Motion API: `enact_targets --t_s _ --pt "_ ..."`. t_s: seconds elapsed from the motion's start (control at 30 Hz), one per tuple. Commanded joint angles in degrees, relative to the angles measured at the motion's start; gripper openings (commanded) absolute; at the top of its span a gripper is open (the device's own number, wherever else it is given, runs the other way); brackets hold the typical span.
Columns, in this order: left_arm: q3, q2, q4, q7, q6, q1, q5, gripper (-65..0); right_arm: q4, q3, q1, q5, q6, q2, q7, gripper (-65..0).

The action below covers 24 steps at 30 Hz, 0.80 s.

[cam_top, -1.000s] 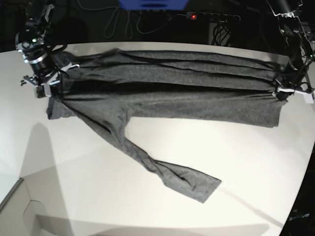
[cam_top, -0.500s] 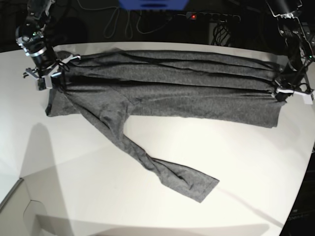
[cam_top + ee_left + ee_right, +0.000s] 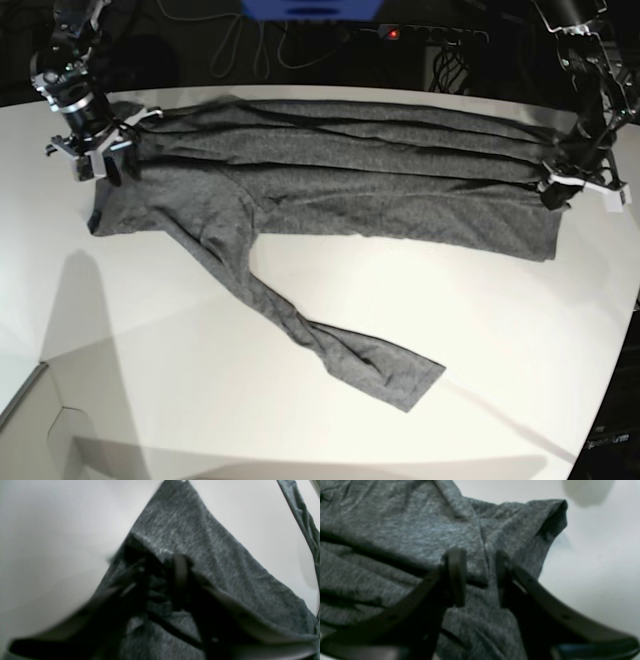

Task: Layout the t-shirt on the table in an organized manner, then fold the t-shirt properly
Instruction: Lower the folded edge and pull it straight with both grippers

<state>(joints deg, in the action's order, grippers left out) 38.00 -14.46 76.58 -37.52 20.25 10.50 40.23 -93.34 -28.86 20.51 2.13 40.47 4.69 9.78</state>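
The dark grey t-shirt (image 3: 350, 170) lies stretched sideways across the far half of the white table (image 3: 180, 380). One long sleeve (image 3: 330, 340) trails toward the front centre. My right gripper (image 3: 108, 160) is letting go of the shirt's left end. In the right wrist view, the right gripper (image 3: 478, 577) has a fold of the shirt (image 3: 382, 530) between its fingers. My left gripper (image 3: 557, 190) is letting go of the shirt's right end. In the left wrist view, the left gripper (image 3: 160, 580) is letting go of bunched shirt fabric (image 3: 200, 542) just above the table (image 3: 50, 542).
A power strip with a red light (image 3: 430, 35) and loose cables (image 3: 250, 50) lie behind the table's far edge. A blue object (image 3: 310, 8) is at the top centre. The table's edge curves at the front left (image 3: 30, 400) and at the right (image 3: 610, 380).
My right gripper has moved toward the far edge, pulling the shirt's left end back. The raised fold and its dark shadow have flattened. My left gripper has shifted slightly inward.
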Motion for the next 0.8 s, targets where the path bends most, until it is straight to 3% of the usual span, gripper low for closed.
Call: enact_targets --t_s 0.0,0.4,0.63,0.77 --pt "0.6 -1.1 1.2 1.2 0.7 -0.3 0.9 -42.5 -1.6 -0.6 -0.3 -0.9 -0.5 0.6 -1.9 -41.9" --pt "0.7 -0.1 1.2 1.2 0.8 -0.3 1.0 -31.1 -8.0 -6.3 -3.2 -1.2 -0.5 0.0 -1.5 -40.3" --pt "0.7 0.0 1.2 1.2 0.8 -0.3 1.0 -14.8 -7.8 -7.6 -6.7 -1.1 -0.5 -1.5 -1.5 -40.0" --pt "0.7 0.0 1.3 1.2 0.9 -0.3 1.0 -12.6 -6.7 -7.4 -9.3 -1.0 -0.5 -1.9 -1.4 -35.6"
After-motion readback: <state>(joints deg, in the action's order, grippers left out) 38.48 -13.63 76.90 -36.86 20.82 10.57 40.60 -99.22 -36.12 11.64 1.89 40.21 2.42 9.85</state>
